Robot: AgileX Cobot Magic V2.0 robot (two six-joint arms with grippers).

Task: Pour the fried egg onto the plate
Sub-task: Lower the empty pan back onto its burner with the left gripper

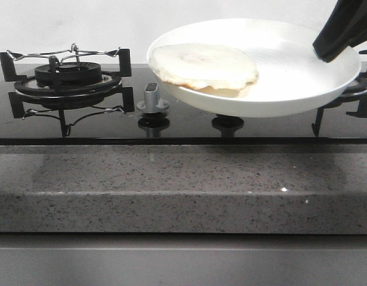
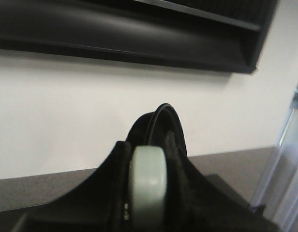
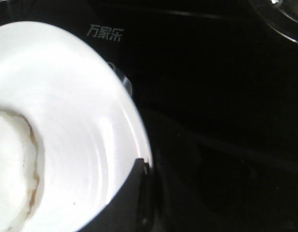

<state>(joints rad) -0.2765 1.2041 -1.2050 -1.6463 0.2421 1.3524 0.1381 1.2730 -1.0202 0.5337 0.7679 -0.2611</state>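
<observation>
The white plate (image 1: 291,71) hangs tilted above the black stove top, its near side lower. The fried egg (image 1: 202,67) lies on the plate's left part, against the rim. It also shows in the right wrist view (image 3: 8,169) on the plate (image 3: 76,135). My right gripper (image 1: 329,53) is shut on the plate's right rim; one dark finger (image 3: 134,193) lies over the rim. My left gripper (image 2: 146,193) is out of the front view and is shut on a pale green handle (image 2: 147,179). The black frying pan (image 2: 163,128) stands edge-on beyond the handle, raised before a white wall.
A gas burner with black grate (image 1: 67,74) sits at the left. A grey knob (image 1: 152,98) and a black knob (image 1: 227,123) sit mid stove. A second grate (image 1: 356,98) is under the plate's right side. The speckled stone counter edge (image 1: 183,185) runs along the front. A dark hood (image 2: 129,34) is above the pan.
</observation>
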